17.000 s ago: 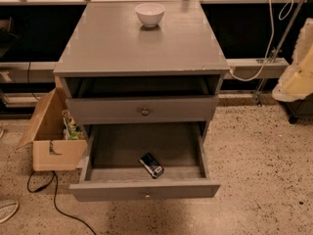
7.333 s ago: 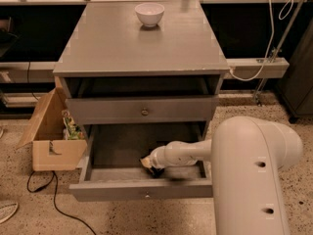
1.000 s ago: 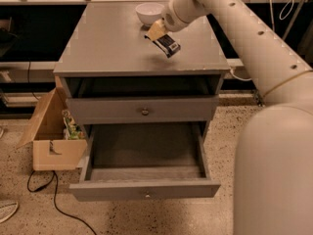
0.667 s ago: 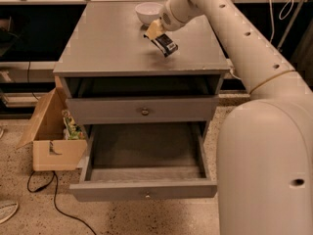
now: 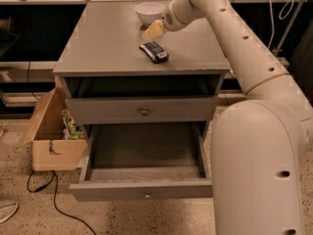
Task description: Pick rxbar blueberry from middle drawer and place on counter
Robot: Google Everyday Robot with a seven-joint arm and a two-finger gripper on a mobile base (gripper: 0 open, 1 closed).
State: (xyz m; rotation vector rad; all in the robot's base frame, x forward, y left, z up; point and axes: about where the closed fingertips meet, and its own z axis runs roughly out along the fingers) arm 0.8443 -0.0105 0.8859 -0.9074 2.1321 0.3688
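The rxbar blueberry (image 5: 154, 52), a small dark glossy bar with pale label patches, lies flat on the counter (image 5: 107, 43), right of the middle and near the front edge. My gripper (image 5: 152, 31) hangs just above and behind the bar, between it and the white bowl, and is apart from the bar. The middle drawer (image 5: 142, 182) is pulled out at the bottom and shows a bare inside.
A white bowl (image 5: 149, 12) stands at the back of the counter, close to my gripper. The upper drawer (image 5: 144, 110) with a darker knob is partly open. An open cardboard box (image 5: 51, 141) sits on the floor to the left, with a black cable (image 5: 58, 207) beside it.
The bar was held above the counter by my gripper; now it lies on the counter and my gripper has drawn up and back from it.
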